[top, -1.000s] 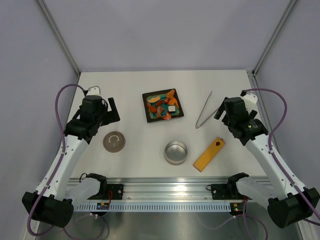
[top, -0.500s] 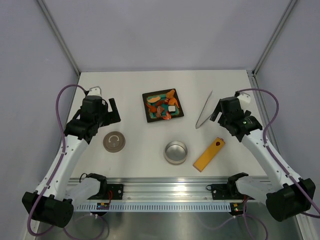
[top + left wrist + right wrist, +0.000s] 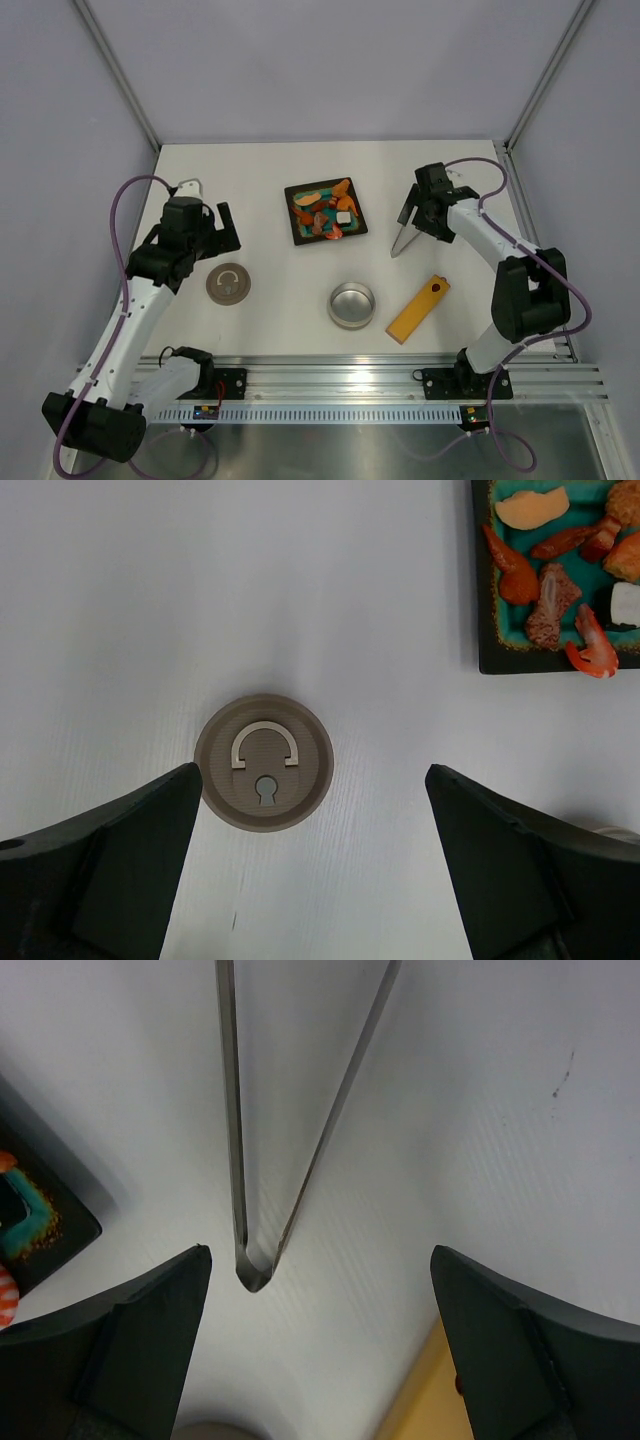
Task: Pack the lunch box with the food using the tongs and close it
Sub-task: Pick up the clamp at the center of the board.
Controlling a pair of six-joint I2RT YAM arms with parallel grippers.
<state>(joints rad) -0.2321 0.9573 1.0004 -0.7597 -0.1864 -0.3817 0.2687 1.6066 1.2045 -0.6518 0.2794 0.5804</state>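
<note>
Two grippers, both spread wide, holding nothing. Poised above a white table (image 3: 260, 170). Square black plate (image 3: 298, 236) out beyond one finger of the right gripper (image 3: 320, 1252), well outside its jaws. Yellow-orange flat bar (image 3: 418, 308) just past the other finger, also outside. Round metal lunch box (image 3: 352, 304) uncovered and seemingly unfilled, well apart from either pair of jaws. Grey-brown lid (image 3: 263, 763) straight below the left gripper (image 3: 312, 770), framed between its jaws, untouched. Tongs (image 3: 238, 1160) now directly beneath the right jaws, joined end between them but nearer one finger, no longer off to their side as a second ago. Makes picking up the tongs the likely next step. Left jaws over the lid as before. Food (image 3: 545, 600) all on the plate, ahead of the left jaws, none packed.
</note>
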